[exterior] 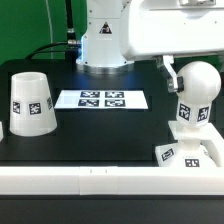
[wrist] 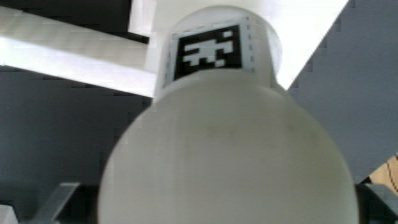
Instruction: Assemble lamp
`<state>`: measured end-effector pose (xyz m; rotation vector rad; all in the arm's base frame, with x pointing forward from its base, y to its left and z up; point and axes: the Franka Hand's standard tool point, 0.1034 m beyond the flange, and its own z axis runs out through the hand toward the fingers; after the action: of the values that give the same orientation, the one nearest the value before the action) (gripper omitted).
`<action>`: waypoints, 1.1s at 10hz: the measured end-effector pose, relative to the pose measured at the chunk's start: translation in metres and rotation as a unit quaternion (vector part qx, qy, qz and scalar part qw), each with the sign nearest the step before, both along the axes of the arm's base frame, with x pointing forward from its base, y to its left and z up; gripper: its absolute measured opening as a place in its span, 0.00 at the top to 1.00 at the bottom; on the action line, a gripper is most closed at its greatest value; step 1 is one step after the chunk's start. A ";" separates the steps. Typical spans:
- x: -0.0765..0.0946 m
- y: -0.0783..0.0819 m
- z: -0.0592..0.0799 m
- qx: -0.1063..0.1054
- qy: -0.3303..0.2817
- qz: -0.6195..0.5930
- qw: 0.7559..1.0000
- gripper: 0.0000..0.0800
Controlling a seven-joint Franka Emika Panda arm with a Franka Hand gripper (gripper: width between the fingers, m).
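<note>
Exterior view: bulb (exterior: 197, 85) stands upright, neck in base (exterior: 190, 152), at that view's right; seating it seems the step in hand. Gripper (exterior: 172, 78) is beside the bulb, grip state unclear. Shade (exterior: 30, 102), well apart, likely goes on next.

I've got open counter (exterior: 100, 135) in front of the marker board (exterior: 100, 99). The shade (exterior: 30, 100) blocks the exterior view's left of the board. The bulb (exterior: 197, 88) on its base (exterior: 190, 152) blocks the right, and the arm's pedestal (exterior: 103, 45) stands behind.
</note>
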<state>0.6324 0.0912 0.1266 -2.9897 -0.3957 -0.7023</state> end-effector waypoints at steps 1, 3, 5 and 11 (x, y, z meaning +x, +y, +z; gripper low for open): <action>0.001 -0.001 0.000 0.000 -0.005 -0.001 1.000 0.28; 0.001 -0.001 0.000 0.000 -0.005 -0.001 1.000 0.28; 0.002 0.000 0.005 0.000 -0.007 -0.001 1.000 0.14; 0.006 0.002 0.032 0.002 0.002 0.002 1.000 0.13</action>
<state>0.6379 0.0928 0.1589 -2.9841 -0.4000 -0.6963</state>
